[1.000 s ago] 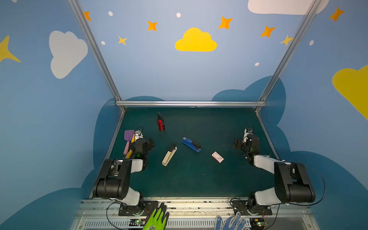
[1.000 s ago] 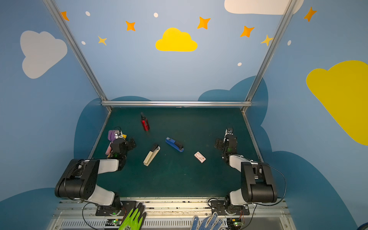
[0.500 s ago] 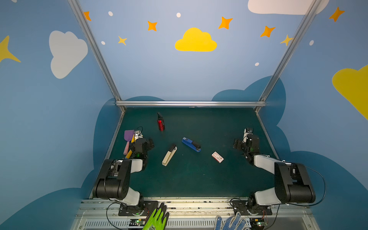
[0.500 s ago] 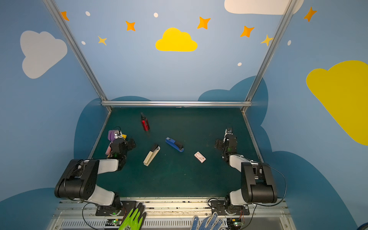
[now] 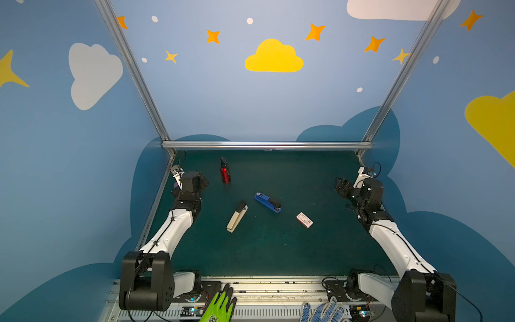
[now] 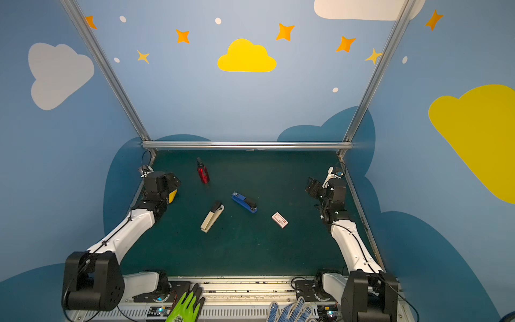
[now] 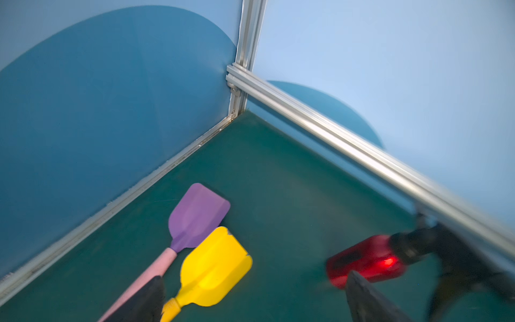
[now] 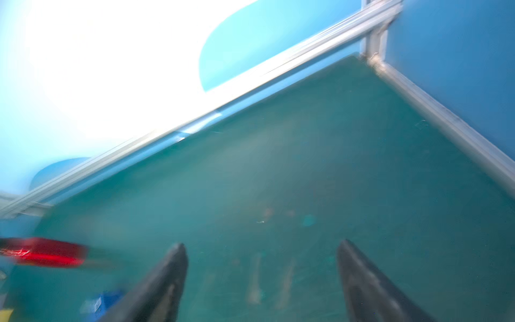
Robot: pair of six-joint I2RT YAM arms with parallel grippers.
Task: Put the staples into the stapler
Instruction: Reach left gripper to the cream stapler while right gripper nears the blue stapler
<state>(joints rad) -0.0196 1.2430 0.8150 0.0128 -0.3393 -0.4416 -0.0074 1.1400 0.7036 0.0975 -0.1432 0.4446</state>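
Box (image 5: 304, 219) of staples: flat on mat (image 5: 264, 251), shut, label up, contents not visible. It sits at 4 o'clock of blue stapler (image 5: 267, 202), well apart from both grippers. Beige stapler (image 5: 237, 217) lies at the blue one's 8 o'clock.

Vs a second ago: both arms have unfolded and stretched out from their bases. Box, staplers and bottle are unmoved. In a top view the purple spatula is now mostly hidden behind the left wrist.

At mat's 9 o'clock edge, left gripper (image 7: 256, 301): jaws spread, nothing between. Purple spatula (image 7: 195, 217) and yellow spatula (image 7: 214, 267) lie side by side just ahead of it. At 3 o'clock edge, right gripper (image 8: 262, 264): jaws spread, empty, wrist view blurred.

Red bottle (image 5: 225, 172) is at 10 o'clock of blue stapler. Only bare mat lies between right gripper and box. Green glove (image 5: 220, 306) and dotted glove (image 5: 323, 309) sit on the front rail, 6 o'clock.
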